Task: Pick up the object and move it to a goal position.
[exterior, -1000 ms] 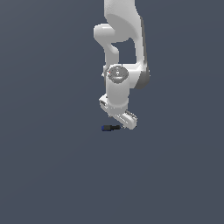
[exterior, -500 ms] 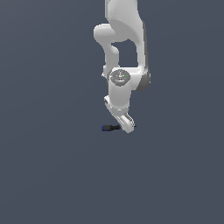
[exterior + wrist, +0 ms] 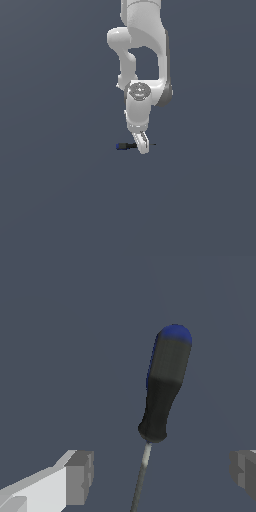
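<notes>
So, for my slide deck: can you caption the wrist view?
Open gripper poised over the screwdriver, jaws on either side of its thin shaft, not touching it.

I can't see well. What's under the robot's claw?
The screwdriver lies on the gray floor below the open gripper, between its fingers. In the exterior view, the gripper covers the shaft's middle.

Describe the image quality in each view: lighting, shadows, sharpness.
Exterior view: flat, even light, no cast shadow on the ground; the screwdriver is tiny and coarse, half hidden by the gripper. Wrist view: the screwdriver looks large but soft-edged and blocky, without glare; the gripper fingertips show plain grey shading.
</notes>
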Action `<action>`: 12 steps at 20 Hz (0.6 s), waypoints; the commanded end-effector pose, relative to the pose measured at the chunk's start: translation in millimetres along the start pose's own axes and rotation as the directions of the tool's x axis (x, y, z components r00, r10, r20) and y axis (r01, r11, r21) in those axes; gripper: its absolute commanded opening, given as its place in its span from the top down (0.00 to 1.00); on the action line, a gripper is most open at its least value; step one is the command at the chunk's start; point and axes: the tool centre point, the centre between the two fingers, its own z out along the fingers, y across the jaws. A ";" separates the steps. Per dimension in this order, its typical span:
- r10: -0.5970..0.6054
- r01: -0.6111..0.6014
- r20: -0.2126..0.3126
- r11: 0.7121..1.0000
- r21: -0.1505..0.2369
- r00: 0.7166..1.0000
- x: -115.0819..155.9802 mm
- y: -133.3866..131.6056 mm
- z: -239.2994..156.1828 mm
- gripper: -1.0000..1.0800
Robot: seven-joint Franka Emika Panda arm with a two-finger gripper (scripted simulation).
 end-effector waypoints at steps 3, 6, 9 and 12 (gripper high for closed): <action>0.095 -0.095 -0.007 0.995 0.003 0.995 -1.8 2.0 5.6 0.04; 0.141 -0.141 -0.010 0.990 0.005 0.990 -2.7 3.0 8.3 0.04; 0.174 -0.174 -0.012 0.985 0.006 0.985 -3.3 3.7 10.3 0.04; 0.196 -0.196 -0.014 0.981 0.007 0.980 -3.6 4.2 11.5 0.04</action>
